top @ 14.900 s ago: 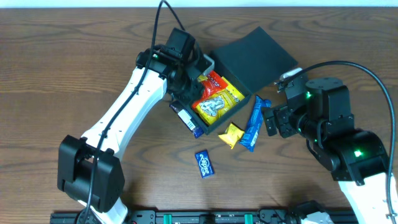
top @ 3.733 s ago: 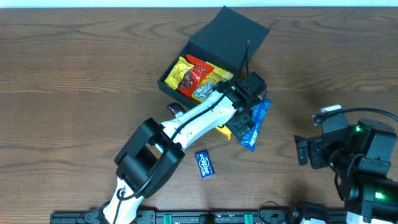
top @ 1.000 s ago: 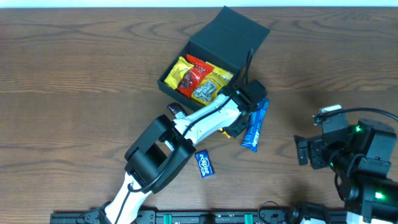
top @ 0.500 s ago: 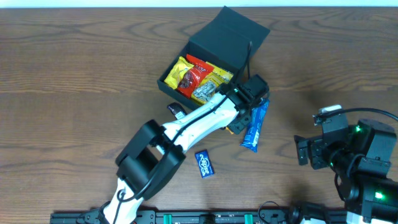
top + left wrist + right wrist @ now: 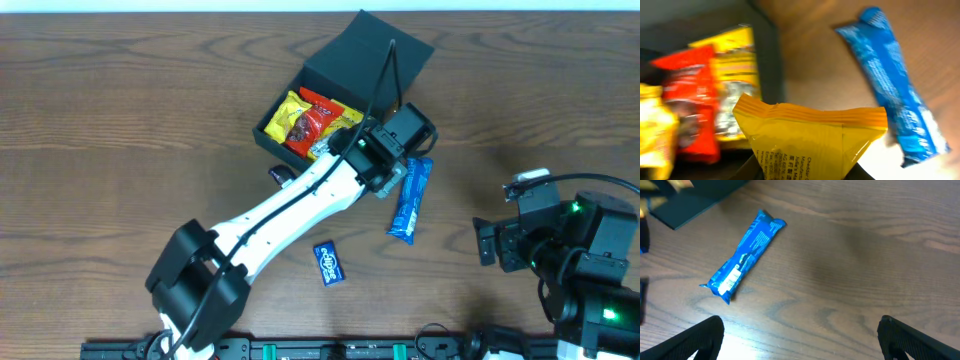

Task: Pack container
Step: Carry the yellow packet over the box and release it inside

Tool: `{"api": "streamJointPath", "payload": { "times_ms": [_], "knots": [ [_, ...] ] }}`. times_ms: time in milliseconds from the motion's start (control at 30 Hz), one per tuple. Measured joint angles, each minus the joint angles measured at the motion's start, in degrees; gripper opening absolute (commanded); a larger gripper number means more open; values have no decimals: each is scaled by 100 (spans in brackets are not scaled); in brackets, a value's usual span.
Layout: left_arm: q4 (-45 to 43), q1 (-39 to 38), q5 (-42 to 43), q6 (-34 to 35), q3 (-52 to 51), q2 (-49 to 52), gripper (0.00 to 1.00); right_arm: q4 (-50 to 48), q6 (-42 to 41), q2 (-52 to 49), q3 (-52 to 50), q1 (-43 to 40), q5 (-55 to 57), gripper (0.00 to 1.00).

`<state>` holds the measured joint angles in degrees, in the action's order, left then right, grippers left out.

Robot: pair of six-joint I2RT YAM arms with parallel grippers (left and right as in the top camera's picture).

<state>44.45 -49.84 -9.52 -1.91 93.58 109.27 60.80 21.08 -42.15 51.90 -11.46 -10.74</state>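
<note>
Left gripper (image 5: pixel 805 172): pinching a yellow-orange snack packet (image 5: pixel 810 132) by its lower edge — I see little of the fingers (image 5: pixel 747 170), which the frame cuts off.
Right gripper (image 5: pixel 800 345): spread wide, empty, over the table (image 5: pixel 865 255).
Container (image 5: pixel 372 55): open, lid up, far middle of the table; red and yellow packets (image 5: pixel 305 122) inside.
Nearby: blue bar (image 5: pixel 410 198) just right of the container; small blue packet (image 5: pixel 329 262) toward the near edge.
Obscured: dark item (image 5: pixel 279 174) partly under the left arm (image 5: pixel 300 200) — I cannot identify it.

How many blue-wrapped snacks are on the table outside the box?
2. A long blue bar lies beside the container; a small blue packet lies farther toward the robot's side. A dark packet poking from under the left arm is too hidden to judge.
</note>
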Motion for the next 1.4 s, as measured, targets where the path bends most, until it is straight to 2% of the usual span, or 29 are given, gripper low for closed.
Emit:
{"api": "streamJointPath", "payload": {
  "times_ms": [133, 367, 500, 667, 833, 1100, 1400],
  "knots": [
    [76, 98, -337, -195, 0, -61, 26, 0, 0, 0, 0, 0, 0, 99],
    [234, 817, -92, -623, 0, -61, 26, 0, 0, 0, 0, 0, 0, 99],
    [315, 1460, 516, -739, 0, -61, 26, 0, 0, 0, 0, 0, 0, 99],
    [437, 2146, 1847, -984, 0, -61, 29, 0, 2, 0, 0, 0, 0, 99],
    [398, 2487, 2417, -1174, 0, -61, 32, 0, 0, 0, 0, 0, 0, 99],
    [44, 2590, 2612, -1209, 4, 26, 32, 0, 0, 0, 0, 0, 0, 99],
    [9, 2590, 2465, -1145, 26, 1005, 30, 0, 2, 0, 0, 0, 0, 99]
  ]
}}
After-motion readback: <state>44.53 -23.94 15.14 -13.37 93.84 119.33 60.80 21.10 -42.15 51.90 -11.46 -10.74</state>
